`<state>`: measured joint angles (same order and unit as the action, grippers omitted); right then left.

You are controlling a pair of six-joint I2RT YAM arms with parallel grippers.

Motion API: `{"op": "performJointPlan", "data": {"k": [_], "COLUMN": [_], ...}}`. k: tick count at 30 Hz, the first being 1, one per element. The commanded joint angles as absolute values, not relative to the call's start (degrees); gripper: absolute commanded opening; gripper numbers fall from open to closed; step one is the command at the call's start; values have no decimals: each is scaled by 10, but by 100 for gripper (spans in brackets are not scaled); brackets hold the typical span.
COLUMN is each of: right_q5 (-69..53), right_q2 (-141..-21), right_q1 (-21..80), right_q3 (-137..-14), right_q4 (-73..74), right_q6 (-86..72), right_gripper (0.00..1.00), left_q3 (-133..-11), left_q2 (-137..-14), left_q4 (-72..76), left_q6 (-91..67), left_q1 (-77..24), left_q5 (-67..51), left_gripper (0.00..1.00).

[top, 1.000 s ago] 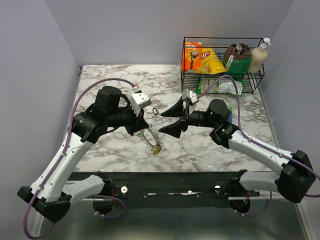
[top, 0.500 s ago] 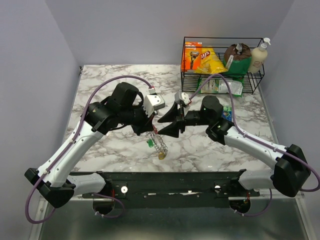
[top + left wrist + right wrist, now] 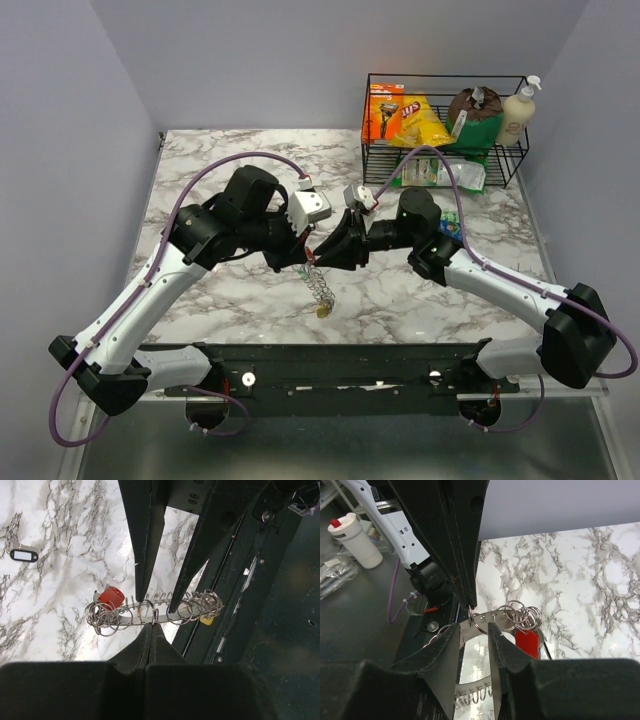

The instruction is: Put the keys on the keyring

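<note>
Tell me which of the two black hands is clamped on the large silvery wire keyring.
The left hand: its fingertips are pressed shut on the silvery wire keyring, whereas the right hand has a gap between its fingers.

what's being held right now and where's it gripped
The left pincer is shut on the keyring, pinching a wire loop about midway along it. The right pincer is open, with a finger on either side of the ring, not gripping it.

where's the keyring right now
In the top view the keyring hangs near the front centre of the table, between the two arms. It is pinched in the left gripper, with the open right gripper right beside it.
</note>
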<state>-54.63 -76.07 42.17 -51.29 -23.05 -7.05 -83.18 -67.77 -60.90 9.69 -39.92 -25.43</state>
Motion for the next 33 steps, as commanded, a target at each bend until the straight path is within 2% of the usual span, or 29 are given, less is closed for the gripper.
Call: {"op": "performJointPlan", "data": {"k": [1, 6, 16, 27, 30, 33], "right_q5": [-566, -569, -577, -583, -584, -584], "right_q2": [-768, -765, -773, -782, -784, -787], "right_q1": [420, 420, 421, 422, 422, 422], "right_q3": [-526, -520, -522, -528, -527, -528], "right_q4": [-235, -250, -265, -260, -268, -272], "right_q6": [-74, -85, -105, -109, -116, -122], "right_gripper": [36, 36, 25, 23, 20, 8], "left_q3": [-831, -831, -829, -826, -824, -824], "left_q2": [-668, -674, -677, -678, -679, -681], "left_q4": [-586, -587, -581, -573, -570, -570], "left_q6": [98, 98, 96, 92, 91, 90], "left_q1": [-405, -406, -409, -411, -412, -413], "left_q5": [-258, -258, -258, -260, -261, -262], "left_gripper": [0, 0, 0, 0, 0, 0]}}
